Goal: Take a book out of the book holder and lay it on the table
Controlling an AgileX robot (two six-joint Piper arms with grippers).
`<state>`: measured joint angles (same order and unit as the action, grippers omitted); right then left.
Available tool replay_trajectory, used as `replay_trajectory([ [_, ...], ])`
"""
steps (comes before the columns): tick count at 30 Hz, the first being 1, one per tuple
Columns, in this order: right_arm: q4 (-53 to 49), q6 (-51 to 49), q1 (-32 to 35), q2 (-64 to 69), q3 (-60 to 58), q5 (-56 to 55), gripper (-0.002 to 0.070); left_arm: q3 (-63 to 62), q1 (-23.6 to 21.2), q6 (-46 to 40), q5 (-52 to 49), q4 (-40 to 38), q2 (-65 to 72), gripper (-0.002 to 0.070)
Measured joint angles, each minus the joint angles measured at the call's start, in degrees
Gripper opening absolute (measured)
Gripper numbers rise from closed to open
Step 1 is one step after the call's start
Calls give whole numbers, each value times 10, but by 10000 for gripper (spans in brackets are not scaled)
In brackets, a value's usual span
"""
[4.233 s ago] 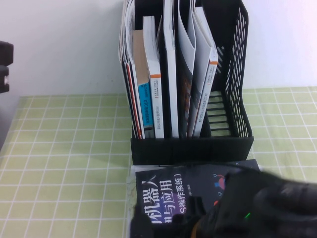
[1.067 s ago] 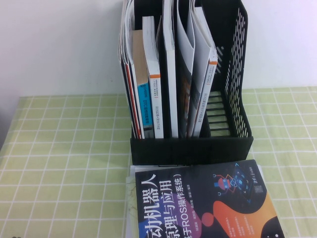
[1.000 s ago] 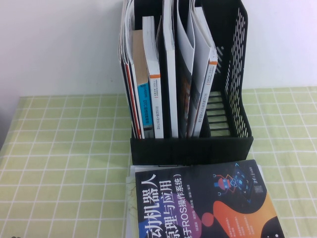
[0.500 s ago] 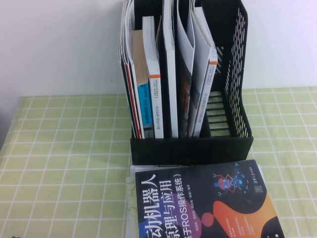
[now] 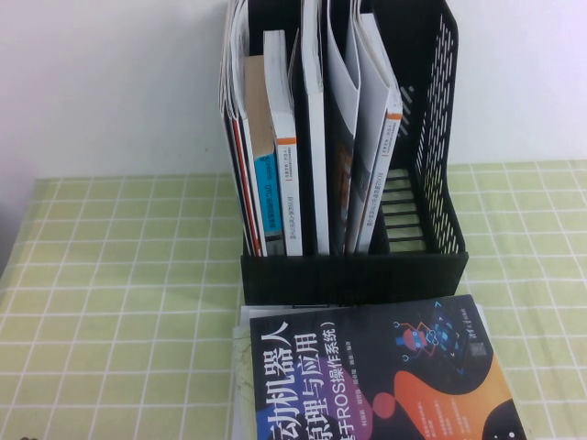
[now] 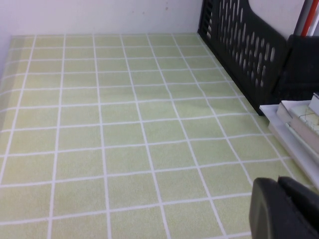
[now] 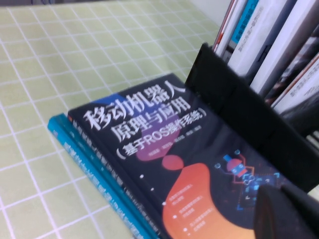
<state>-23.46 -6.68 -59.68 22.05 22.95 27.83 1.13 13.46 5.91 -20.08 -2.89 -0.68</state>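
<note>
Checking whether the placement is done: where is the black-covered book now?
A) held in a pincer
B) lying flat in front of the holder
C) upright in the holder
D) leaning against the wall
B: the black-covered book lies cover-up before the book holder, no pincer on it.

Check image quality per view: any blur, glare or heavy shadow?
High view: even light, no glare; book cropped at the frame's bottom, holder sharp. Left wrist view: table crisp, left gripper a dark blur. Right wrist view: holder's books soft, right gripper blurred.
</note>
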Motion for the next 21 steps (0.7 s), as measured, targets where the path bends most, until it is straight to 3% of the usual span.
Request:
replay_trajectory([
  [4,-1,4,63,-23,0,0,1,0,0,0,0,0,0,-3],
  [10,17,-18,292,-96,-26,-49,1,0,0,-3,-1,0,0,-3],
  [15,103,-38,454,-206,-89,-69,1,0,0,-3,-1,0,0,-3],
  [21,162,-22,556,-227,-168,-22,1,0,0,-3,-1,0,0,-3],
])
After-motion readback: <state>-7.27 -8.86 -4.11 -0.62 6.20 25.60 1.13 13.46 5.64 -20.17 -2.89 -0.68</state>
